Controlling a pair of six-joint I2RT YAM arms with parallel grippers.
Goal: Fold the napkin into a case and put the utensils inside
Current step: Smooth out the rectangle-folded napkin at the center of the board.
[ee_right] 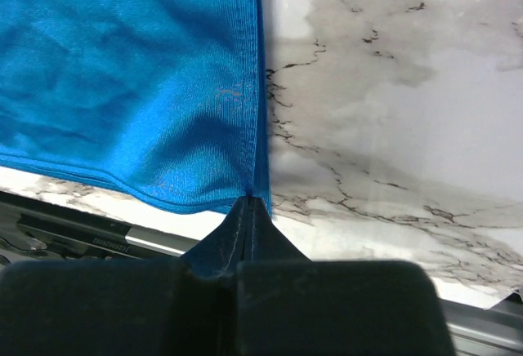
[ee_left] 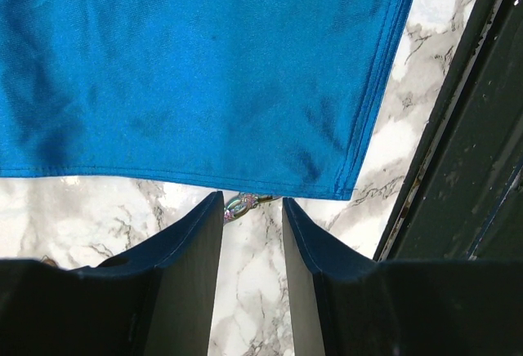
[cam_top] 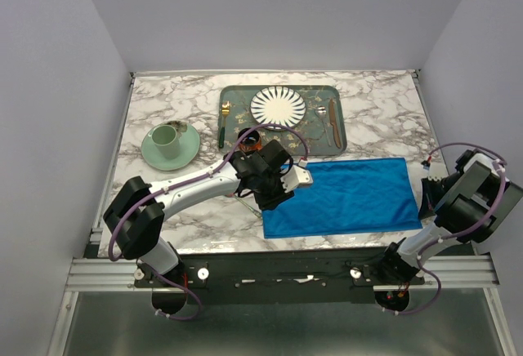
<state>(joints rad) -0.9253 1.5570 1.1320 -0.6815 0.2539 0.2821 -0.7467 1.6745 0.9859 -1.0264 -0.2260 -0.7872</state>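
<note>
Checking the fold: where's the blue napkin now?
Top view: the napkin lies flat on the table, right of centre, just nearer than the tray, the right gripper shut on its near right corner.

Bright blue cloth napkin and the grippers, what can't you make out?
Small iridescent object at the blue napkin edge: left wrist view, partly under cloth.
Whether the right gripper grips the corner: right wrist view, shut fingertips cover it.
Cutlery on the grey-green patterned tray: top view, too small.
</note>
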